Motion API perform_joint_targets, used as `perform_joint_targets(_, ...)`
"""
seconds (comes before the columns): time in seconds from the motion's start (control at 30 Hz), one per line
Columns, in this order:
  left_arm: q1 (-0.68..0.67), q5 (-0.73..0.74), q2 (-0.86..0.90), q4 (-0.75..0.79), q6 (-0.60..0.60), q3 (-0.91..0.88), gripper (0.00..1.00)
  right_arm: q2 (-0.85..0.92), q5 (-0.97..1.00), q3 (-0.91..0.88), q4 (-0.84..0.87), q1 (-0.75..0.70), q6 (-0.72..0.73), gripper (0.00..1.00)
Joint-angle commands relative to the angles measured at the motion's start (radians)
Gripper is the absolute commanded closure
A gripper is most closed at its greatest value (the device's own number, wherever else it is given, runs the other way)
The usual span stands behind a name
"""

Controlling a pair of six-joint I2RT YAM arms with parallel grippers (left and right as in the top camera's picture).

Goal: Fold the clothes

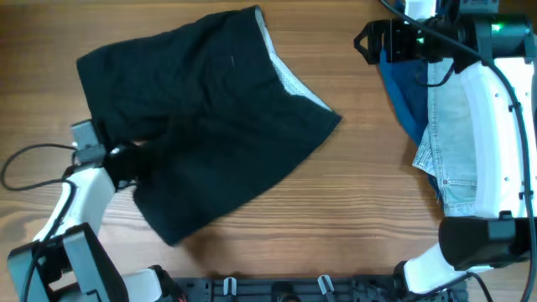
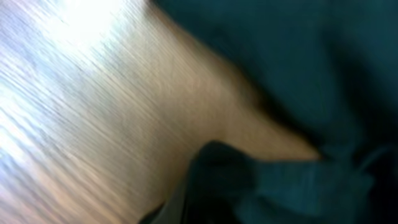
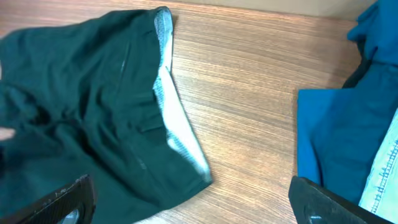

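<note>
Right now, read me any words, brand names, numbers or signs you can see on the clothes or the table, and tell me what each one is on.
No text can be read in any view.
On the black shorts, a tiny white mark: too small to read.
On the denim shorts and the blue garment: no legible label shows.
Left wrist view: blurred, no lettering.

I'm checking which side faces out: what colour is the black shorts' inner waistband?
Pale grey-white waistband against black shorts; best in the right wrist view.
</note>
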Motion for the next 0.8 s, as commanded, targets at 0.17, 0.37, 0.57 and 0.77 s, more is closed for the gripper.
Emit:
perform_joint_targets(0.17,0.115,0.06,-0.019,0.08,0.064,0.025,0.83,0.085,-0.002,-0.004,-0.013,0.0,0.012,0.0)
perform_joint_targets(0.37,0.115,0.093,-0.118,-0.169,0.063,0.126,0.0,0.085,-0.002,-0.004,-0.069,0.0,0.024,0.0)
perform_joint_targets(0.57,0.097,0.182,-0.387,-0.443,0.052,0.22,0.0,0.083,-0.002,-0.004,-0.181,0.001,0.019,0.0)
perform_joint_targets(0.77,-0.053,0.175,-0.534,-0.625,0.025,0.22,0.0,0.083,-0.025,-0.004,-0.233,0.034,0.02,0.0)
